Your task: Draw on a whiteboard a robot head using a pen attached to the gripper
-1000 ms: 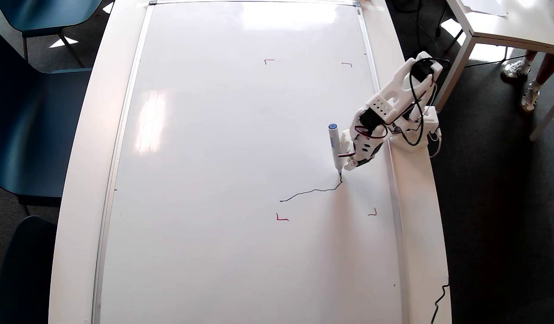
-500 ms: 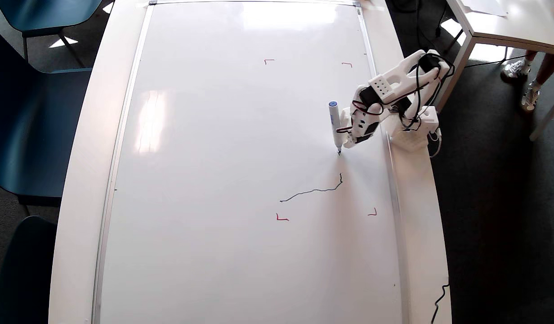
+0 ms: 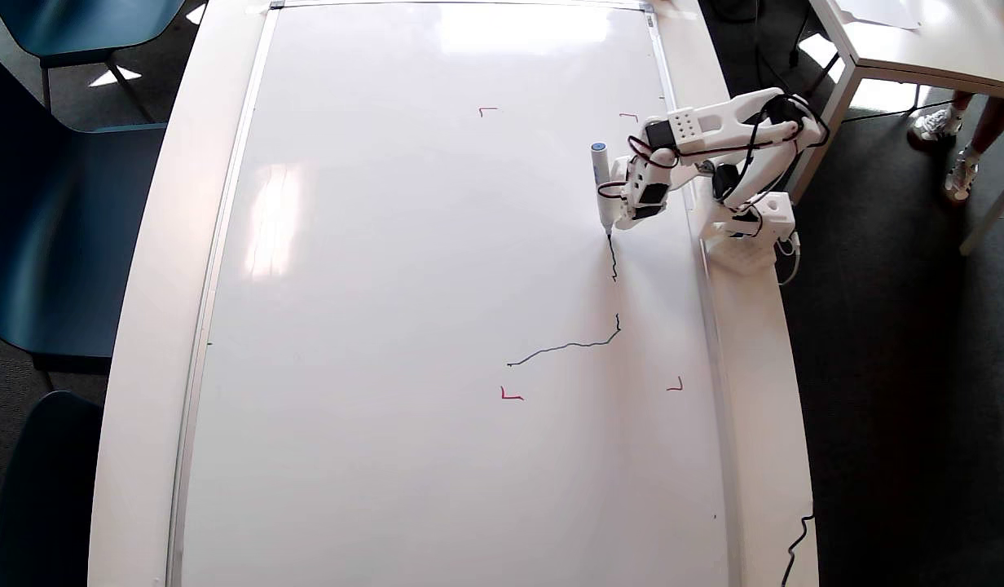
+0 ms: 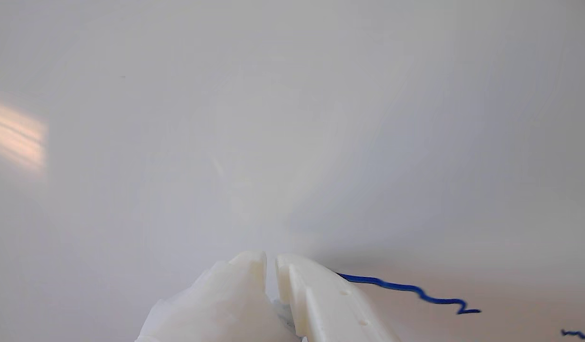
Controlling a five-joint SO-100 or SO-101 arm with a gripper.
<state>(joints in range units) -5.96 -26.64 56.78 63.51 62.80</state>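
- Robot head (image 3: 613, 259): only fragments so far. A short wobbly dark-blue stroke runs down from the pen tip in the overhead view; below it, after a gap, a longer wavy line goes left from a small hook at its right end. Both sit in the right half of the board, inside the area framed by the red marks. No closed outline, no inner squares.
- Same short stroke in the wrist view (image 4: 406, 288): bright blue, emerging from behind the right finger and trailing right; a scrap of the lower line shows at the bottom right corner.
- Pen (image 3: 602, 189): white barrel, blue cap end pointing up-frame, dark tip down on the board at the top of the short stroke (contact looks likely; can't confirm).
- Gripper (image 3: 624, 218): alongside the pen's right side, pen fixed to it. In the wrist view (image 4: 271, 264) the two white fingers are pressed nearly together with a thin slit between them, nothing clamped between the tips.
- Arm (image 3: 722, 130): base on the table's right margin just off the board frame; upper link folds back right, forearm reaches left almost horizontal over the frame, wrist bent down toward the board. Red-black wires loop along it.
- Whiteboard (image 3: 404, 244): glossy, silver frame, covers most of the table, window glare near the top and left.
- Red corner marks (image 3: 511, 395): four, two above and two below the strokes.
- Blue chairs (image 3: 54, 228) at left; a second white table (image 3: 918, 49) at top right.
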